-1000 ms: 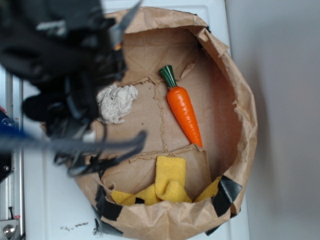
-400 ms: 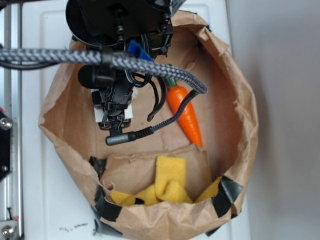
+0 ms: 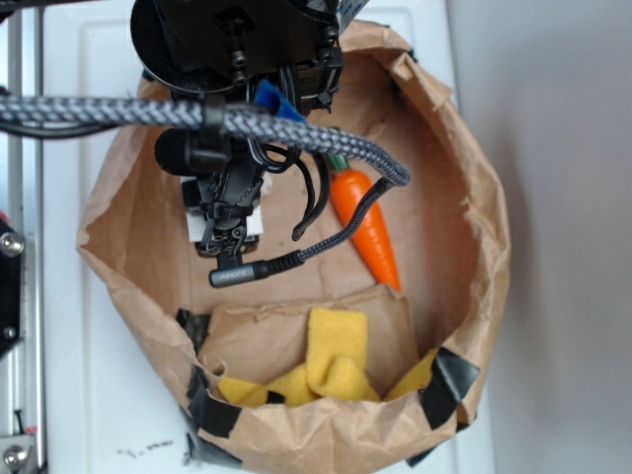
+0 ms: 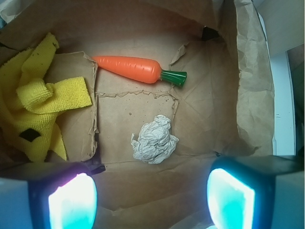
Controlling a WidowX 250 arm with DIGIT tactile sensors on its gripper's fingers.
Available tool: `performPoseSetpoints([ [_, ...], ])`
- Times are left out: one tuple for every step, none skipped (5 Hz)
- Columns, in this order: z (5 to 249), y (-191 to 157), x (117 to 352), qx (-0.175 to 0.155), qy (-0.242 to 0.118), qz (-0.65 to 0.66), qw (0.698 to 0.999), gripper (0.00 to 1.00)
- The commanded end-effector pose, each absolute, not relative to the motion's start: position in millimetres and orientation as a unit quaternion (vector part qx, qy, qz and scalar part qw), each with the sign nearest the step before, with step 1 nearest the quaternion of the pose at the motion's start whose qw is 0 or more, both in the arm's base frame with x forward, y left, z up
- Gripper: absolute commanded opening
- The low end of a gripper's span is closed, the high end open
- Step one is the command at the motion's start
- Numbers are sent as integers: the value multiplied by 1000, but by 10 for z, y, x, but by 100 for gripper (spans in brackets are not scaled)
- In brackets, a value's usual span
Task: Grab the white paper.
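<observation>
The white paper [image 4: 155,140] is a crumpled off-white wad lying on the floor of the brown paper bag [image 4: 252,71], seen in the wrist view just ahead of my gripper [image 4: 151,200]. The jaws stand wide apart, glowing pads at the lower left and lower right, with only bag floor between them. The wad sits beyond the fingertips, not touched. In the exterior view my gripper [image 3: 225,222] hangs over the left half of the bag [image 3: 474,197] and the arm hides the wad.
An orange carrot [image 4: 138,69] with a green top lies beyond the wad, also visible right of the arm as carrot [image 3: 363,225]. A yellow cloth [image 4: 40,100] is bunched at the bag's side, cloth [image 3: 331,360]. Tall bag walls ring everything.
A second ago the arm was a blur at the left rim with the wad in plain sight; it has swung over the bag and covers the wad. No movement in the last half second.
</observation>
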State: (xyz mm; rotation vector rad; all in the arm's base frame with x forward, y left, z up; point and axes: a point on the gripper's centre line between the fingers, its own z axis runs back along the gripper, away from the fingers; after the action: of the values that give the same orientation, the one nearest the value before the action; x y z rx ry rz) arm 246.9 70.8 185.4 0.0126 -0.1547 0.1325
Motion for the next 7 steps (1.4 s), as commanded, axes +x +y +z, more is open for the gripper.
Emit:
performPoseSetpoints([
  [1904,749,2444,40,-174,100,979,100],
  [1745,692,2594,67,-183,111,974,100],
  [1564,586,2744,94,-189,107,972,100],
  [1410,640,2845,102,-180,110,972,100],
  [1290,722,2834,86,-180,95,975,100],
  [1221,736,2720,80,-175,76,978,100],
  [1164,727,2624,99,-176,79,976,100],
])
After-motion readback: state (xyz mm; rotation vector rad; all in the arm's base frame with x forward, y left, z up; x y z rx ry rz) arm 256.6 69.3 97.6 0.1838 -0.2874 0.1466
